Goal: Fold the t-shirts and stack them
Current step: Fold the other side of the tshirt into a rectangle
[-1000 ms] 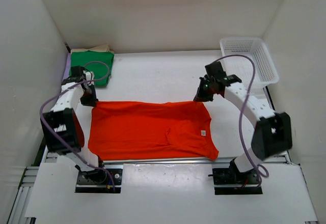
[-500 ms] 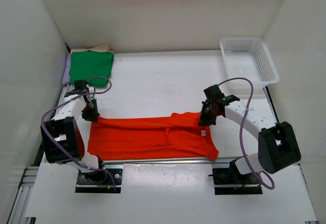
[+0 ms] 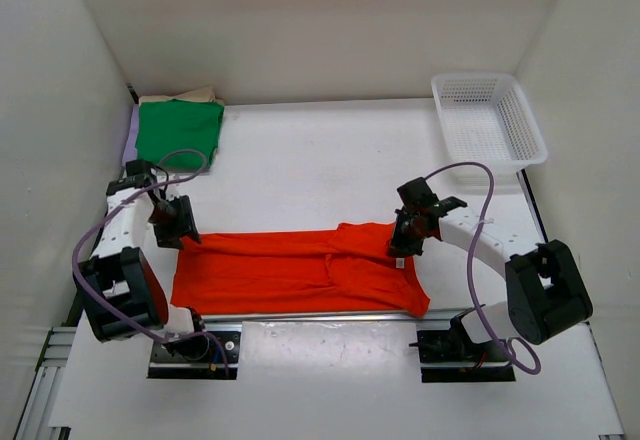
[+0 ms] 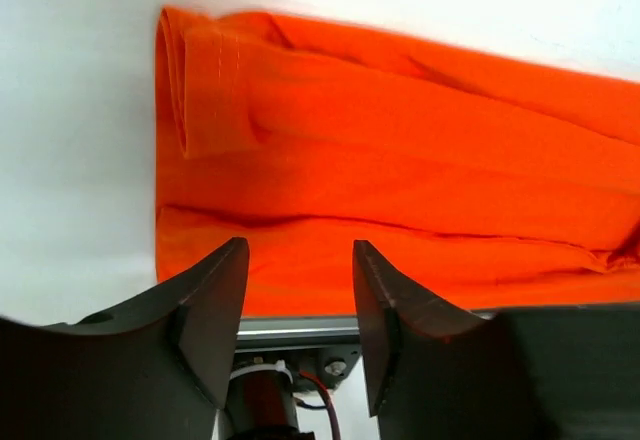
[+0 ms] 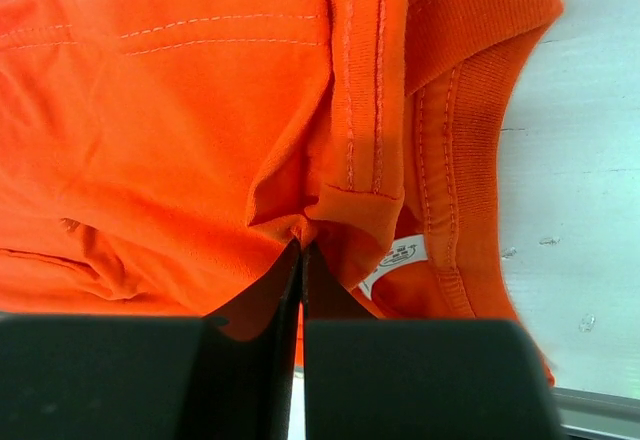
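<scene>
Faintly printed label (image 5: 400,255) inside orange-red t-shirt (image 5: 180,110); unreadable.

Far and middle tabletop (image 3: 320,155) is seen bare, so passage is open between the green t-shirt (image 3: 178,132) stack in the far-left corner and the white basket (image 3: 488,118) at far right. The near strip is covered by the orange-red t-shirt (image 3: 290,272), stretched between both arms. Left pincer (image 3: 183,235) is parted at its left end. Right pincer (image 3: 400,247) is clamped on a fold by the collar. Left, right and rear are closed off by white walls (image 3: 50,110).
</scene>
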Robot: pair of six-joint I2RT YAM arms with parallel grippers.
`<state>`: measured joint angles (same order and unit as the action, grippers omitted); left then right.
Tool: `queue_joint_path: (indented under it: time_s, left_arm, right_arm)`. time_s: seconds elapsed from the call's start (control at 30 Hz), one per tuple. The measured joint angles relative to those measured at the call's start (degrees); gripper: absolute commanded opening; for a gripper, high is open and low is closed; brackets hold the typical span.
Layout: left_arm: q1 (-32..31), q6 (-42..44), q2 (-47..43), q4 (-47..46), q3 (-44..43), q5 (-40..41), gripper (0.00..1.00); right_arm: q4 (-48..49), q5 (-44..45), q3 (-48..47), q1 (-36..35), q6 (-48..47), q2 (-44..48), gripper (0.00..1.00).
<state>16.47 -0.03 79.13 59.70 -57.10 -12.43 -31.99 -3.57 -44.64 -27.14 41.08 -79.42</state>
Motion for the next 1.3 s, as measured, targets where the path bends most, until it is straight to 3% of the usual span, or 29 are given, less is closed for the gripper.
queue_joint_path:
  time_s: [0.13, 0.37, 0.47, 0.5, 0.53, 0.87, 0.97, 1.07, 1.3]
  left_arm:
    - [-0.26, 0.07, 4.55, -2.6, -1.18, 2.69, 0.67]
    - [-0.48, 0.02, 16.85, -7.91, -8.28, 9.18, 0.67]
    - [-0.48, -0.04, 19.39, -9.33, -10.56, 9.4, 0.57]
    - [-0.5, -0.07, 19.89, -9.49, -10.91, 9.35, 0.46]
    - [-0.57, -0.31, 20.22, -9.55, -11.04, 9.27, 0.42]
    - [-0.63, 0.0, 22.12, -5.14, -11.23, 6.21, 0.47]
    - [-0.39, -0.04, 22.12, -4.52, -11.21, 5.49, 0.38]
    - [-0.33, -0.11, 22.12, -4.61, -11.04, 5.07, 0.1]
    - [-0.31, 0.0, 21.4, -4.92, -10.88, 4.26, 0.1]
  right_arm:
    - [0.74, 0.04, 0.5, 0.0, 0.44, 0.0, 0.0]
    - [1.49, 0.09, 0.52, 0.0, 0.5, 0.0, 0.0]
    - [1.88, 0.17, 0.52, 0.0, 0.5, 0.0, 0.0]
    - [1.97, 0.17, 0.52, 0.0, 0.5, 0.0, 0.0]
    - [2.03, 0.22, 0.52, 0.0, 0.5, 0.0, 0.0]
    - [2.1, 0.79, 0.52, 0.0, 0.5, -0.02, 0.0]
    - [2.08, 0.85, 0.52, 0.0, 0.5, -0.02, 0.0]
    - [2.08, 0.94, 0.52, 0.0, 0.46, -0.02, 0.0]
    - [0.66, 2.64, -0.81, 0.0, -0.11, -0.02, 0.0]
